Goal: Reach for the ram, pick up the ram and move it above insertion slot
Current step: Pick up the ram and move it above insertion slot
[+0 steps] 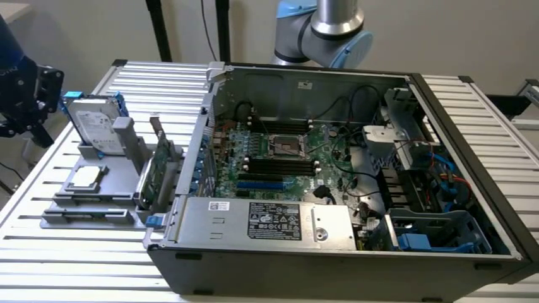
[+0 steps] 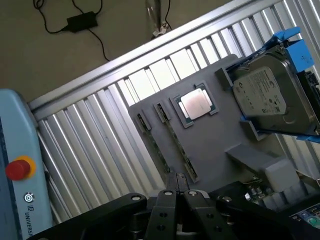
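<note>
Fingers [image 2: 166, 210] of the gripper [image 2: 179, 194] are seen drawn close together, with nothing pinched between them, over the rim of a grey tray [image 2: 210, 145] on the slatted table [image 2: 95, 145]. The ram [image 1: 158, 180] is stood on its long edge at the tray's side nearest the open computer case [image 1: 337, 259], just beside the case wall and well apart from the gripper. A hard drive [image 1: 91, 123] in a blue frame is propped upright at the tray's far end in the exterior view, and a processor [image 1: 87, 178] is laid flat near it. Bare slats are seen around the tray on the exterior view's left. Black memory slots [image 1: 278, 165] are exposed inside the case, with cables bunched towards the exterior view's right.
</note>
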Controlling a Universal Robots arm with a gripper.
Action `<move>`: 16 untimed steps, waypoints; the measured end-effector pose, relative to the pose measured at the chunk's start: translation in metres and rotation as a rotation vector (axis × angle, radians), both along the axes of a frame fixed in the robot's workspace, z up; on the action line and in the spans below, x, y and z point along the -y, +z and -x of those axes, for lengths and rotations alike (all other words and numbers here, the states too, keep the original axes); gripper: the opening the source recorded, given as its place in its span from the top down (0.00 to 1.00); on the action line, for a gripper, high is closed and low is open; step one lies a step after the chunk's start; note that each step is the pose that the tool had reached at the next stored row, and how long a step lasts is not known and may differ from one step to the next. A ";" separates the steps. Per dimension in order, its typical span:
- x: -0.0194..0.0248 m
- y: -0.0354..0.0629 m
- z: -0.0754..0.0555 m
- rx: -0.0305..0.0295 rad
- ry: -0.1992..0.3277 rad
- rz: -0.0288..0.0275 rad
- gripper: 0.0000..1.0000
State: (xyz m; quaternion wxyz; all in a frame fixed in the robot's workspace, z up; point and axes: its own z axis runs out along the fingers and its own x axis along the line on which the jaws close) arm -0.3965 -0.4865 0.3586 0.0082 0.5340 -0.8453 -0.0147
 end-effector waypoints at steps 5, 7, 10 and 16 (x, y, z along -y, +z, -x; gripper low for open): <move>0.0000 0.0000 0.000 0.0039 0.092 -0.0001 0.89; 0.0000 0.0000 0.000 0.0054 0.127 -0.0001 0.89; 0.0000 -0.0001 0.000 0.0078 0.182 -0.0002 0.89; 0.0000 0.0000 0.000 0.0124 0.291 -0.0001 0.89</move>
